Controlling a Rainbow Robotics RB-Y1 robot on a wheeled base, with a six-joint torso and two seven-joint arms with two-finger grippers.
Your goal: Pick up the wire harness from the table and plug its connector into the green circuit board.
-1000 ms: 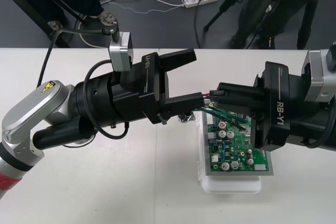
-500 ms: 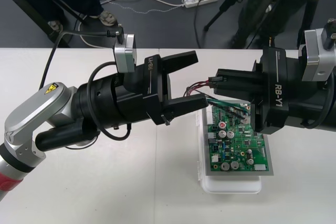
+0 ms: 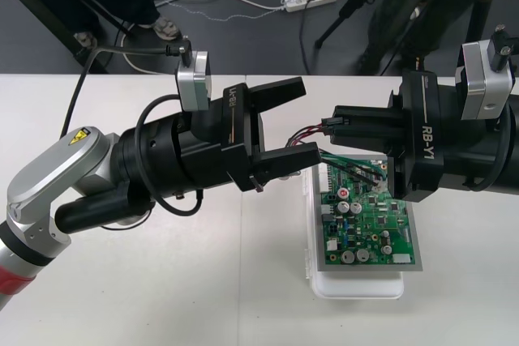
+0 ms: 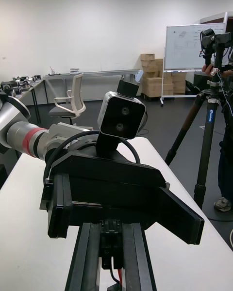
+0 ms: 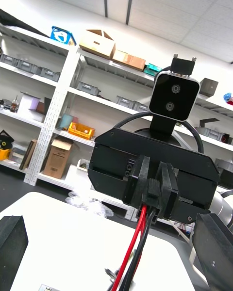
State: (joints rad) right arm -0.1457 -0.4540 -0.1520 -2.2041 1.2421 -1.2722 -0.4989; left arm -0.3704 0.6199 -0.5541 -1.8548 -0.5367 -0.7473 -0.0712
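Note:
My right gripper [image 3: 339, 130] hangs above the far end of the green circuit board [image 3: 366, 218], shut on the harness's black plug [image 3: 331, 125]. Red and black wires [image 3: 306, 137] trail from the plug toward my left gripper [image 3: 308, 117], which faces it, open, close by. The wires' far end is hidden behind the left gripper's lower finger [image 3: 292, 156]. In the right wrist view the plug [image 4: 111, 242] sits between my right fingers [image 4: 88, 257]. The left wrist view has the other gripper holding the plug [image 5: 154, 190], with wires [image 5: 136, 242] hanging down.
The board rests on a white base [image 3: 357, 286] at the table's middle right. Both arms crowd the space over the board's far end. Bare table [image 3: 203, 281] lies near the front edge, left of the base.
My right gripper has slightly shifted the plug above the board's far end. The left gripper shifted slightly right, then held still.

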